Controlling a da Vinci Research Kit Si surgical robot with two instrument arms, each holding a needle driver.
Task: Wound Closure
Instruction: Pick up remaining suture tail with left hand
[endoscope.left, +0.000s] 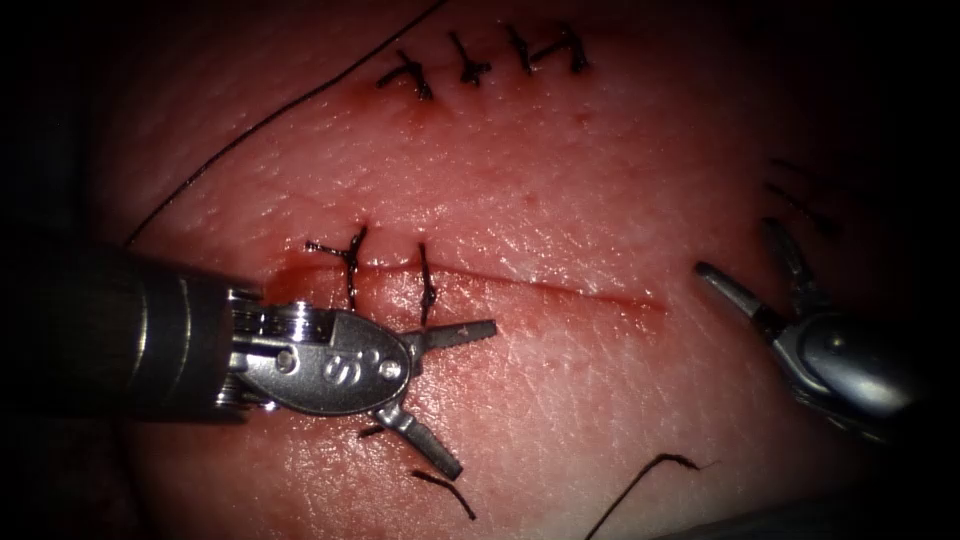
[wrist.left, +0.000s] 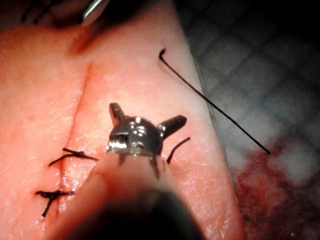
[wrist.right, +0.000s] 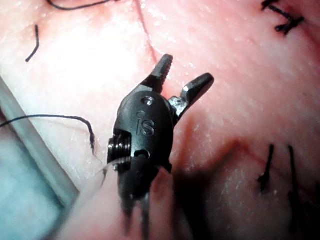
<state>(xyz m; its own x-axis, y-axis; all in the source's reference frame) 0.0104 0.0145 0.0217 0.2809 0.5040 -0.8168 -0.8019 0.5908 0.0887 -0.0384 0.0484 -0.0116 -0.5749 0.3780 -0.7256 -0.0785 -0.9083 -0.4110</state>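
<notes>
Cut (endoscope.left: 540, 285) runs roughly 9-to-3 o'clock across the tissue (endoscope.left: 560, 190) in the endoscope view, red fluid (endoscope.left: 290, 272) pooled at its left end. Two finished stitches (endoscope.left: 352, 262) cross the left part of the cut; the right part lies unstitched. A second, fully stitched line (endoscope.left: 480, 62) sits at 12 o'clock on the tissue.

No needle can be made out in any frame.

Left claw (endoscope.left: 465, 395): wide open, holding nothing, just below the cut; one jaw points to 3 o'clock beside the second stitch, the other to 5 o'clock. Short cut ends of thread (endoscope.left: 445, 490) lie near the lower jaw.

Right claw (endoscope.left: 740, 250): open, holding nothing, to the right of the cut's right end, well apart from the left claw.

A long thread (endoscope.left: 270, 120) trails from 12 o'clock down to 9 o'clock over the tissue. A loose strand (endoscope.left: 640, 480) lies at 6 o'clock.

Left wrist view adds the tissue's edge, with a straight thread (wrist.left: 215, 107) running off it onto the quilted cloth pad.

Right wrist view gives the serrated inner faces of the right claw (wrist.right: 182, 77) and a curled thread (wrist.right: 65, 119) beside it.
</notes>
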